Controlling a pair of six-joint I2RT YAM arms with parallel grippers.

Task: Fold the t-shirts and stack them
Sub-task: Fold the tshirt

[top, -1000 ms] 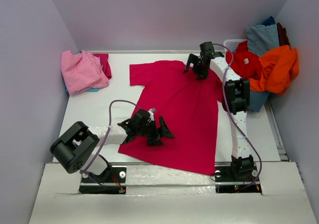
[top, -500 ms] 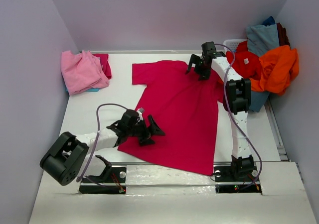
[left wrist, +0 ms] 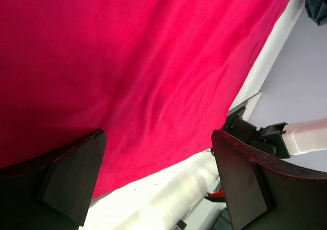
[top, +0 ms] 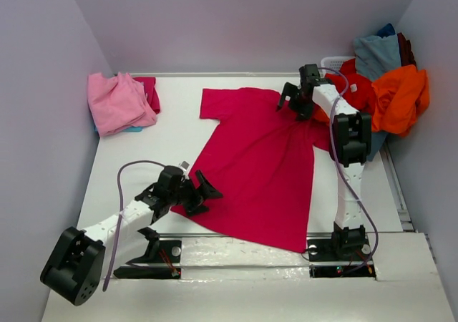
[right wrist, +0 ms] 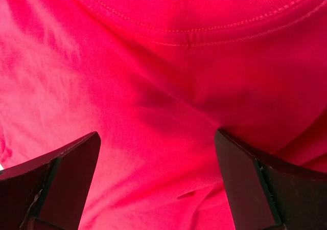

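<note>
While wide open, empty, left end effector [top: 202, 197] and right end effector [top: 293, 105] over t-shirt [top: 261, 168].

The setting is a laboratory-type robot work cell. Plain, unmarked lavender-grey panels [top: 236, 21] enclose a white table [top: 143, 150] on its far, left and right sides. The left arm [top: 118, 222] and the right arm [top: 346, 186] are mounted on black base plates [top: 164, 261] at the near edge of the table, with an exposed purple cable [top: 143, 162] running along each arm. The work material is plain t-shirts [top: 265, 164]: one is spread flat on the table, and others are heaped in a white basket [top: 335, 62] at the far right.
</note>
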